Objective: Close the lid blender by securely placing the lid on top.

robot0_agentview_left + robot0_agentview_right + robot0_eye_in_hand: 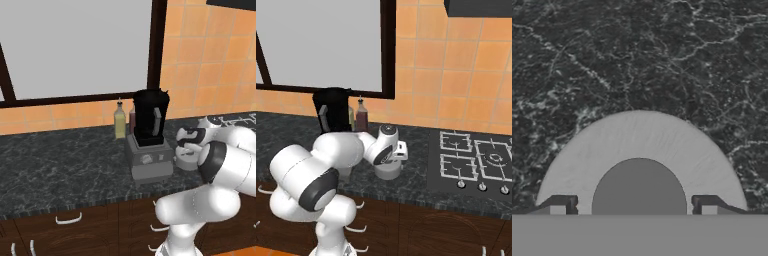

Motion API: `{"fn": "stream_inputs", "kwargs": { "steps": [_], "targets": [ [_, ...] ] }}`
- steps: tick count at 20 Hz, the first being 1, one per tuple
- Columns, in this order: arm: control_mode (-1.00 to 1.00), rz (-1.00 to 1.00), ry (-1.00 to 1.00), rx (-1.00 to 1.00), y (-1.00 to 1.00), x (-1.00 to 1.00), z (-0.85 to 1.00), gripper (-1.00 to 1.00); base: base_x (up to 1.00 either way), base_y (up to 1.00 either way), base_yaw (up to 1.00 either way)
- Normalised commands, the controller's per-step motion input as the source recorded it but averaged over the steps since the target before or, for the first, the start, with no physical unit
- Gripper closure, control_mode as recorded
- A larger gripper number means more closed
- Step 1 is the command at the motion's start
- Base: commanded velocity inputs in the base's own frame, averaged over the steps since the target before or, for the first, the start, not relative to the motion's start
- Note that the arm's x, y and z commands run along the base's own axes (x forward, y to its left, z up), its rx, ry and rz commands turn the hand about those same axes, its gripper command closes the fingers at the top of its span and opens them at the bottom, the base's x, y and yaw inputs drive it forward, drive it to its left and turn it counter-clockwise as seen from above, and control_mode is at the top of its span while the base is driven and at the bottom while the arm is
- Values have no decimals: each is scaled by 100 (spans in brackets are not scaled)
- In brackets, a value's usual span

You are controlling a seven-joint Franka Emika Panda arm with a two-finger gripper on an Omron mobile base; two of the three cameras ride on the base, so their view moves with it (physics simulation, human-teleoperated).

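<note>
The gripper (633, 207) hangs low over the lid (642, 145), jaws spread wide either side of its raised knob (holding nothing). The lid lies on the counter (637, 55) at 3 o'clock of the blender (150, 137).

Blender (149, 135) stands open-topped on dark marble counter (60, 160), oil bottle (120, 120) just behind-left, a dark reddish bottle (132, 119) behind it. Lid (187, 161) on counter right of blender base, robot hand directly above it.

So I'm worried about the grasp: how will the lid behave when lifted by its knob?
The lid looks rigid and probably light. Its round knob sits between the gripper fingers, so it might swivel. Lying flat on the counter, it shouldn't roll.
</note>
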Motion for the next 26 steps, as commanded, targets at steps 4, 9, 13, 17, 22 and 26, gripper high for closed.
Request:
{"fn": "stream_inputs", "kwargs": {
  "steps": [4,9,13,17,22,26],
  "targets": [
    [-100,0,0,0,0,1,-30,100,0,0,0],
    [-100,0,0,0,0,-1,-37,100,0,0,0],
    [-100,0,0,0,1,-2,-25,100,0,0,0],
    [-100,0,0,0,0,0,0,100,0,0,0],
    [-100,0,0,0,0,-4,16,100,0,0,0],
    [-100,0,-2,10,0,-23,84,100,0,0,0]
  ]
}}
